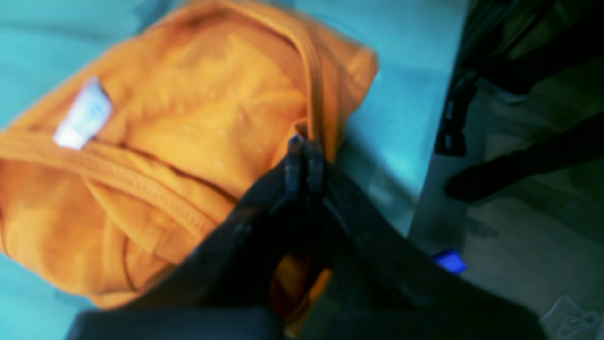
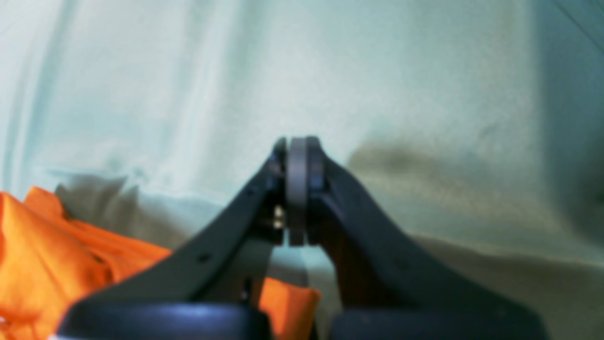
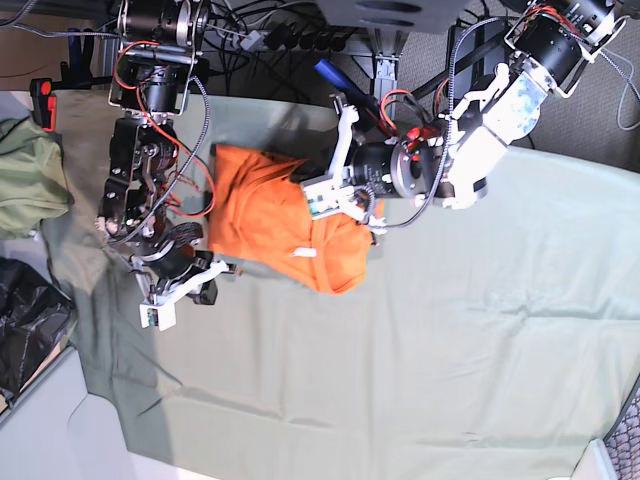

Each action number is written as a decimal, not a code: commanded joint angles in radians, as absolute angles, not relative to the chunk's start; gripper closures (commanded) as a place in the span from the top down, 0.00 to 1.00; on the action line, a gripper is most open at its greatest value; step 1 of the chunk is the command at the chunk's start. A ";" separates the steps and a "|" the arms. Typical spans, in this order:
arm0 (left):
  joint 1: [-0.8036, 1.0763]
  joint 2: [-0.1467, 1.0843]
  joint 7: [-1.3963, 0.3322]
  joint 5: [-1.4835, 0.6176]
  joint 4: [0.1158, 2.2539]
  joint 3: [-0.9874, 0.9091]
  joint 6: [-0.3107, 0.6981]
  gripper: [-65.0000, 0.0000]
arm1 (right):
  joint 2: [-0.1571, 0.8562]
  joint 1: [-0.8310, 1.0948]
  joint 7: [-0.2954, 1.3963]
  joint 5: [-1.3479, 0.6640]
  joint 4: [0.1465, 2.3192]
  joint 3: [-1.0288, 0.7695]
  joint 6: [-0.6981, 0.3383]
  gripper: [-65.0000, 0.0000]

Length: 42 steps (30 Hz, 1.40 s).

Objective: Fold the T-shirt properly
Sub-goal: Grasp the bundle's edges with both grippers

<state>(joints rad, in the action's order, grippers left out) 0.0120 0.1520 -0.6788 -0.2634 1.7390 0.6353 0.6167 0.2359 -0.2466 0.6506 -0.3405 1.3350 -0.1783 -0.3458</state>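
T-shirt (image 3: 270, 215): I saw it bunched on the sage cloth (image 3: 450, 330) covering the bench, a little left of centre in the base view; white neck label (image 1: 82, 113) faced up.
Left pincer (image 1: 304, 153): I read the jaws as closed, tips pressed together at the shirt's collar edge; couldn't tell if fabric was pinched.
Right pincer (image 2: 297, 156): closed on nothing, over bare cloth, shirt just beside it.
Olive garment (image 3: 28, 175): bunched at the bench's left edge, well apart from the shirt.
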 commanded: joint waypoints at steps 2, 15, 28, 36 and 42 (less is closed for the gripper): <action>-0.001 0.149 -0.646 -0.268 1.752 0.632 0.613 0.00 | 0.249 -0.269 0.629 -0.348 1.350 -0.181 -0.401 0.00; -0.003 0.186 -0.646 -0.269 1.752 0.545 0.614 0.00 | 0.249 -0.268 0.629 -0.366 1.350 -0.181 -0.401 0.00; 0.006 0.253 -0.646 -0.295 1.750 0.498 0.614 0.00 | 0.249 -0.269 0.628 -0.383 1.350 -0.181 -0.400 0.00; 0.003 0.252 -0.633 -0.295 1.750 0.481 0.613 0.00 | 0.249 -0.270 0.636 -0.463 1.410 -0.184 -0.401 0.00; 0.003 0.253 -0.636 -0.322 1.750 0.431 0.613 0.00 | 0.246 -0.265 0.787 -0.654 1.528 -0.179 -0.468 0.00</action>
